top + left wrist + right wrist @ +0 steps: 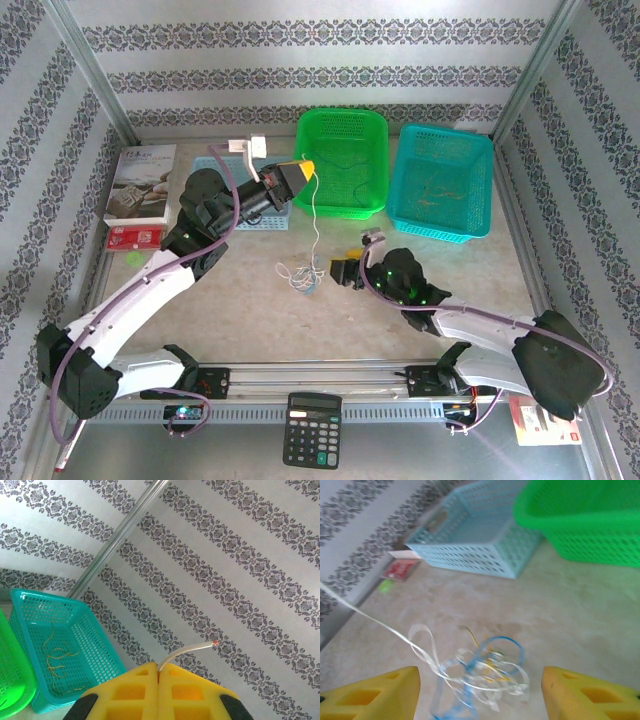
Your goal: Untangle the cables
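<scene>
The cables [300,273] lie as a small tangle of white, blue and yellowish wires on the table; the same cables [480,672] are blurred in the right wrist view. One white strand [314,215] rises from the tangle to my left gripper [308,167], which is raised near the green basket and shut on it. In the left wrist view the strand's end [190,651] pokes out between the yellow pads of the left gripper [159,672]. My right gripper [340,271] sits low just right of the tangle, open; the right gripper [480,692] has its pads on either side of the wires, apart from them.
A green basket [345,165] and a teal basket [442,185] holding loose wires stand at the back. A light blue basket [240,195] sits under the left arm. A book [142,182] lies at the back left, a calculator [312,430] at the front edge.
</scene>
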Robot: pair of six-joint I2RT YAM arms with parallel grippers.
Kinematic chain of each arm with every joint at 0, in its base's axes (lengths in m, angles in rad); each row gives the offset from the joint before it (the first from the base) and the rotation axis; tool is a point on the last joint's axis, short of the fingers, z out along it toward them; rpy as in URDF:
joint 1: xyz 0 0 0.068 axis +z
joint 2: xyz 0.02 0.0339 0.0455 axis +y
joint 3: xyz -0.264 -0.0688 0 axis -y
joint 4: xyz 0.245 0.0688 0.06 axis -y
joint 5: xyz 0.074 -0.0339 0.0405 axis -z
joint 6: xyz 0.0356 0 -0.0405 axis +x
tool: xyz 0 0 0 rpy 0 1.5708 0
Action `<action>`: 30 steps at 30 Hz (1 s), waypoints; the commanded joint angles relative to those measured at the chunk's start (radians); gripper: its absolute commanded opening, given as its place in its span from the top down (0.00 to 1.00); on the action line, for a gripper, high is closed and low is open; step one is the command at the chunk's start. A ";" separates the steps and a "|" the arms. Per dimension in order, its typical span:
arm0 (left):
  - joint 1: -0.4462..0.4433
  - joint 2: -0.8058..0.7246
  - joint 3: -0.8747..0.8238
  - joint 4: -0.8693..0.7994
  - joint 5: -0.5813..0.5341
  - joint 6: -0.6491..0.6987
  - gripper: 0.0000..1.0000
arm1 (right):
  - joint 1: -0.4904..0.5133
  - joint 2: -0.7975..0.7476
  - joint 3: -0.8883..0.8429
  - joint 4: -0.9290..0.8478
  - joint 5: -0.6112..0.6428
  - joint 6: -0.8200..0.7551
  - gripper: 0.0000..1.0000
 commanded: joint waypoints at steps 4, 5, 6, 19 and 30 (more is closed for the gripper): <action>-0.001 0.030 0.017 0.086 0.026 -0.036 1.00 | 0.036 0.102 0.112 0.072 0.020 -0.073 0.34; -0.002 0.033 0.020 0.088 0.026 -0.037 1.00 | 0.039 0.125 0.126 0.084 0.020 -0.076 0.34; -0.004 0.035 0.022 0.089 0.025 -0.037 1.00 | 0.043 0.152 0.140 0.098 0.020 -0.079 0.34; -0.013 0.059 0.101 0.135 0.016 -0.108 1.00 | 0.035 0.446 0.149 0.345 0.342 0.008 0.64; -0.008 0.057 0.333 0.017 -0.018 -0.054 1.00 | -0.009 0.551 0.009 0.475 0.558 0.170 0.85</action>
